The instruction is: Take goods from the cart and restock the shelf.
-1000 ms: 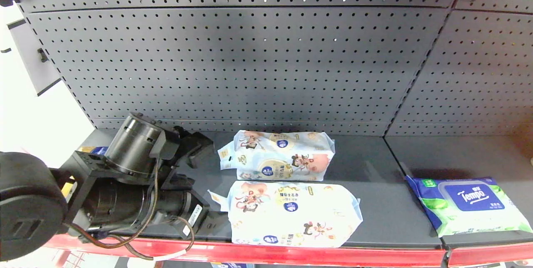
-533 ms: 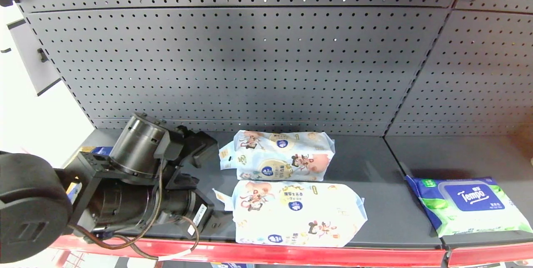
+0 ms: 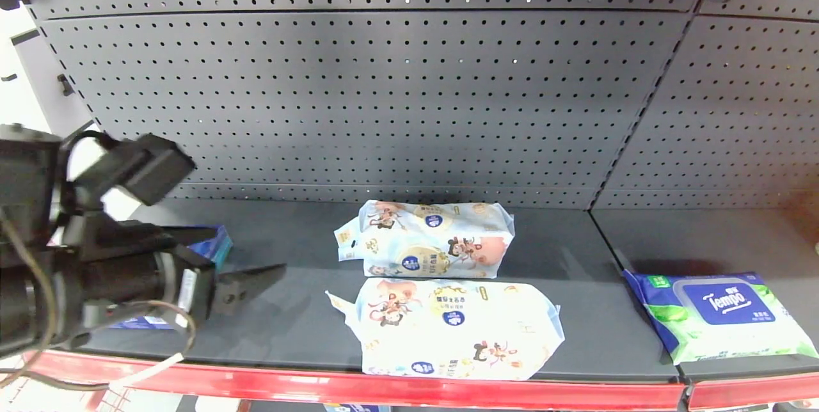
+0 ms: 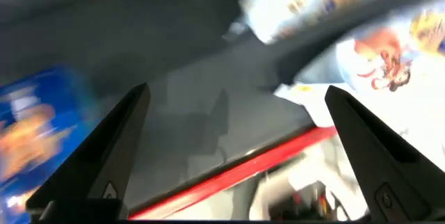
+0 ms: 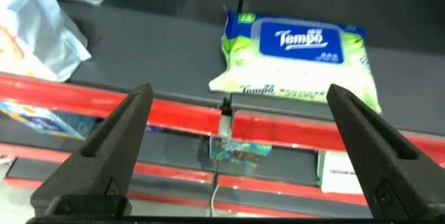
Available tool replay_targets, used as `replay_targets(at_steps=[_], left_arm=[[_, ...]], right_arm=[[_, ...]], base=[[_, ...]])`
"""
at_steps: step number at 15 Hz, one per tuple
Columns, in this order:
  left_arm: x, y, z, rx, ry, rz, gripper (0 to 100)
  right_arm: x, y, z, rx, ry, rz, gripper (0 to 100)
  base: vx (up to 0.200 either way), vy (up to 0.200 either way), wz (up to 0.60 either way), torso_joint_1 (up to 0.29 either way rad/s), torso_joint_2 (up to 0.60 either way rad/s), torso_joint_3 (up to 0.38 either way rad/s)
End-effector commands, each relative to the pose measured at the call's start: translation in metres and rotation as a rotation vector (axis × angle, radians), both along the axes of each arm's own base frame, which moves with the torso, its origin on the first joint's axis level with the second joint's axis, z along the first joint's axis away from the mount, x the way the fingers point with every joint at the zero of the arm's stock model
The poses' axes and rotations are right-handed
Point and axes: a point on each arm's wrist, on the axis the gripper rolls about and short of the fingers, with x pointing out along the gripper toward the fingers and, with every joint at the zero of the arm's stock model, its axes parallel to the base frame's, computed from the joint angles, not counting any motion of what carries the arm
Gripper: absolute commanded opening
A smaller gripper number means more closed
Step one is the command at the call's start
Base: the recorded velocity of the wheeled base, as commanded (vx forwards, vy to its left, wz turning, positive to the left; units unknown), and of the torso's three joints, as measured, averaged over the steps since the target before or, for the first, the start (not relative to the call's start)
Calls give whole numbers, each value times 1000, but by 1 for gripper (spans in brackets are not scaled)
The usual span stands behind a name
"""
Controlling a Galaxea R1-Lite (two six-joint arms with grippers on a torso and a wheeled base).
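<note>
Two cartoon-print soft packs lie on the dark shelf, one at the back and one near the red front edge. My left gripper hangs open to the left of the front pack, apart from it, holding nothing. In the left wrist view, the left gripper has bare shelf between its fingers, with the front pack off to one side. My right gripper is open and empty in front of the shelf edge, facing a green-and-blue wipes pack.
A blue pack lies on the shelf's left end behind the left gripper, also visible as the blue pack. The wipes pack sits on the right shelf section. A pegboard back wall rises behind. The red shelf lip runs along the front.
My left arm has drawn back to the left, away from the front cartoon pack. That pack slid slightly right and now lies free. The blue pack is still partly covered.
</note>
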Motion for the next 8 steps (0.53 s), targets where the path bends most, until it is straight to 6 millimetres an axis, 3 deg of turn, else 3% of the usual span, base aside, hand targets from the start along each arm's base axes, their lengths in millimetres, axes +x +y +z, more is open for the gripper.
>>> replay_targets(at_steps=[1, 4, 8], left_arm=[[-63, 48, 14, -92, -183, 155, 100], [-100, 65, -3, -97, -221, 242, 100], [-124, 73, -6, -142, -250, 304, 100]], right_arm=[[2, 0, -4, 3, 28, 6, 100], [3, 0, -4, 3, 37, 10, 100], [9, 0, 1, -10, 56, 27, 100]], base=[[0, 0, 0, 0, 0, 0], [0, 0, 0, 0, 0, 0], [0, 0, 0, 0, 0, 0]])
